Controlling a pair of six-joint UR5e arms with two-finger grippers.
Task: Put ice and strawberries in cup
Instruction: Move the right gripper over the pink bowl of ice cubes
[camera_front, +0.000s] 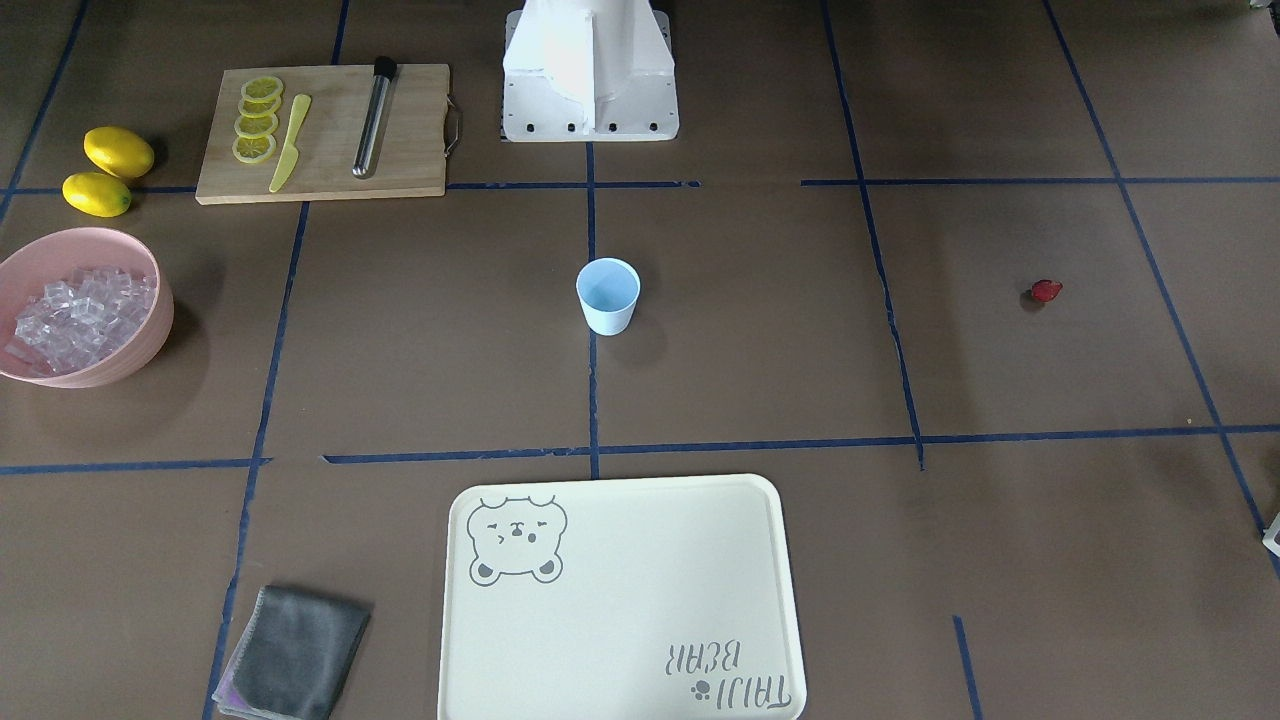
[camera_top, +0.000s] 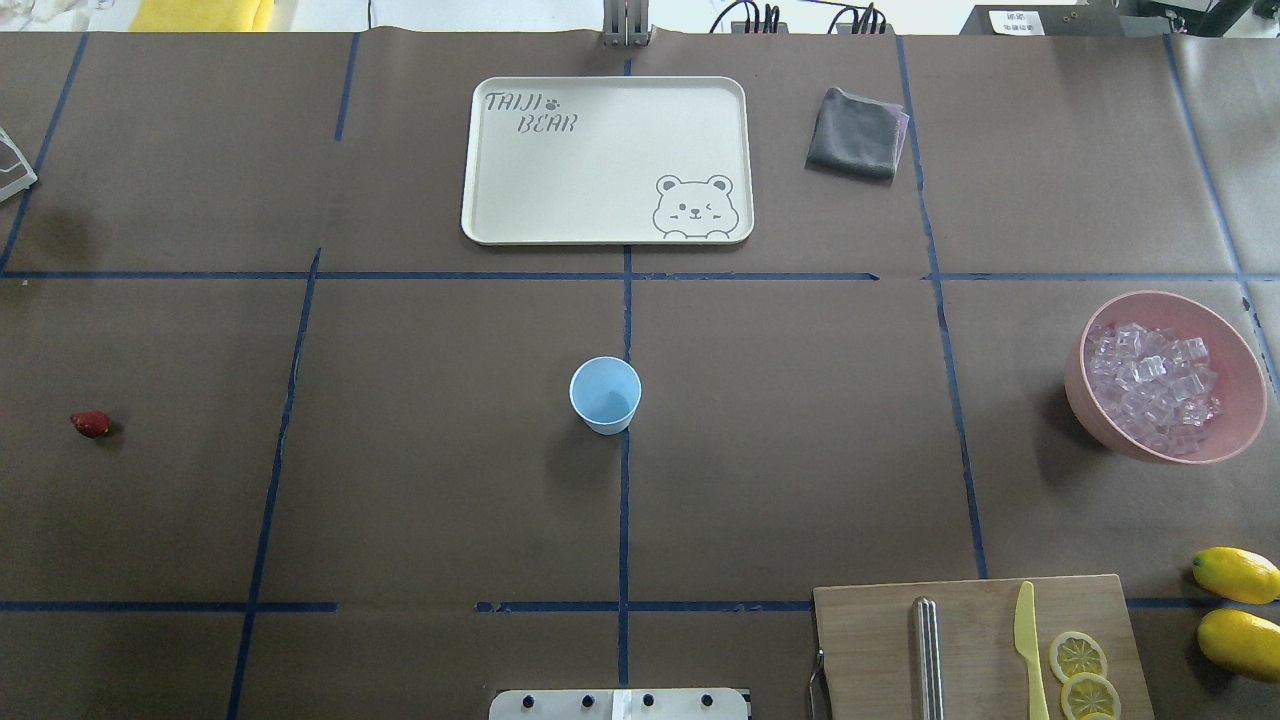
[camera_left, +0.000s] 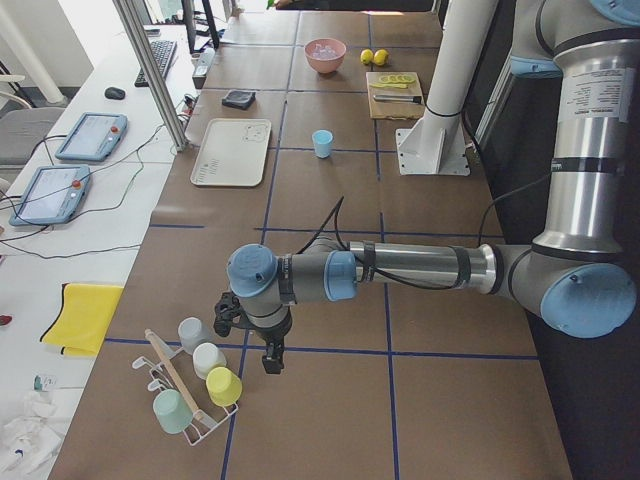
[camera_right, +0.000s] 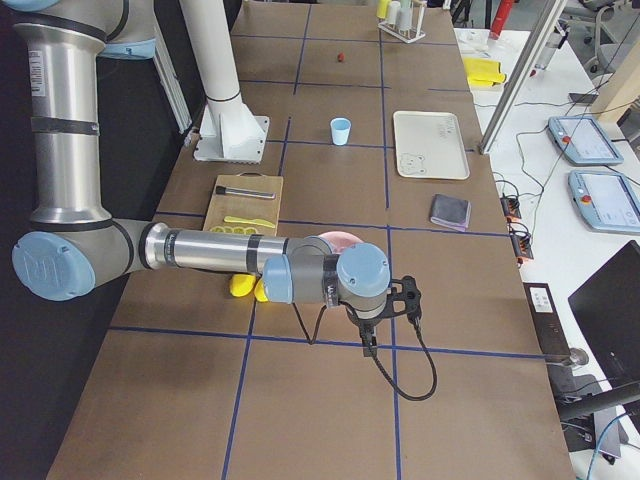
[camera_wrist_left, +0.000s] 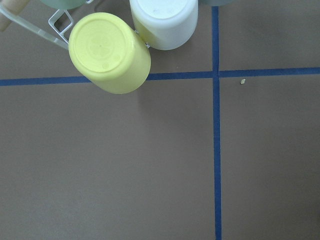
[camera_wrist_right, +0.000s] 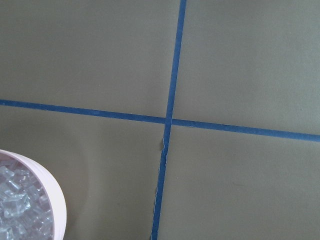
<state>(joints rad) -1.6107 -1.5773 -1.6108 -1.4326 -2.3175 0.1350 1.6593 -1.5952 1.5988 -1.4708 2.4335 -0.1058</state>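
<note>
pale blue cup (camera_front: 607, 296), dark red strawberry (camera_front: 1046, 291), clear whitish ice (camera_front: 75, 318) in a pink bowl (camera_front: 150, 345), brown table (camera_front: 760, 330) with blue tape (camera_front: 592, 400) lines

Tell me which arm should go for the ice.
Right. The ice sits in the pink bowl on the robot's right side, and the right wrist view shows that bowl's rim. The left gripper hangs at the far end by the cup rack.

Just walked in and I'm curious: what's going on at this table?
Nothing is being handled yet. The cup stands empty at the middle of the table, the ice is in the pink bowl on the robot's right, and the strawberry lies alone on its left. The left gripper hangs by a cup rack at one end, the right gripper near the bowl at the other.
</note>
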